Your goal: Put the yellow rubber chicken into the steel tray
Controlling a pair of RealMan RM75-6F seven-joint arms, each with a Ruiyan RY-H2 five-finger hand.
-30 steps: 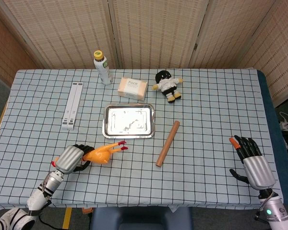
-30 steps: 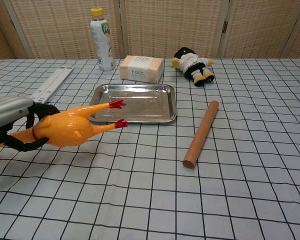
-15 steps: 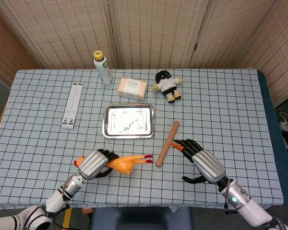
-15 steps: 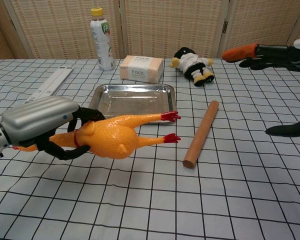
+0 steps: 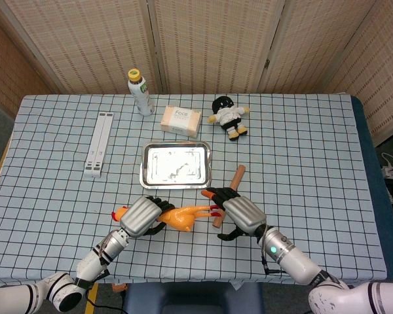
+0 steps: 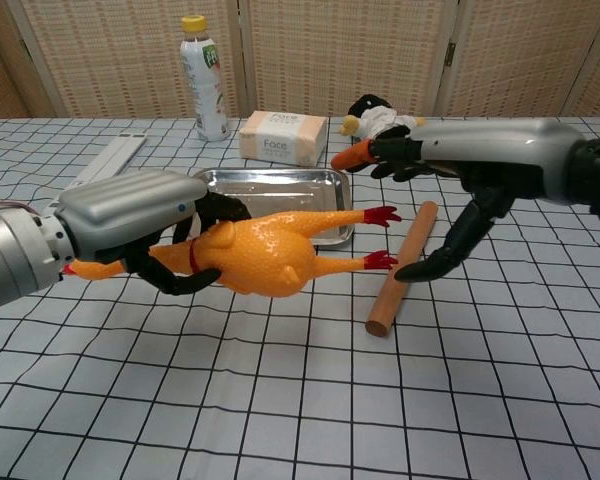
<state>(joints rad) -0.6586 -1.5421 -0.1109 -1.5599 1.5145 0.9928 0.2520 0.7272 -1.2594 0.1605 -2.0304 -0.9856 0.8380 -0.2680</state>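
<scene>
My left hand [image 5: 143, 216] [image 6: 140, 228] grips the yellow rubber chicken [image 5: 180, 217] [image 6: 265, 256] by its neck and holds it off the table, red feet pointing right. My right hand [image 5: 237, 212] [image 6: 480, 175] hovers open just right of those feet, fingers spread above them and the thumb below; nothing is in it. The steel tray [image 5: 175, 165] [image 6: 270, 201] lies empty just beyond the chicken, toward the back of the table.
A wooden rolling pin [image 5: 237, 175] [image 6: 403, 266] lies right of the tray, partly under my right hand. Behind the tray stand a tissue pack [image 5: 181, 120], a bottle [image 5: 139, 91] and a plush doll [image 5: 228, 116]. A white folded rack [image 5: 99, 143] lies at left.
My left hand has carried the chicken right and up toward the tray. My right hand has swept in from the right edge to the chicken's feet.
</scene>
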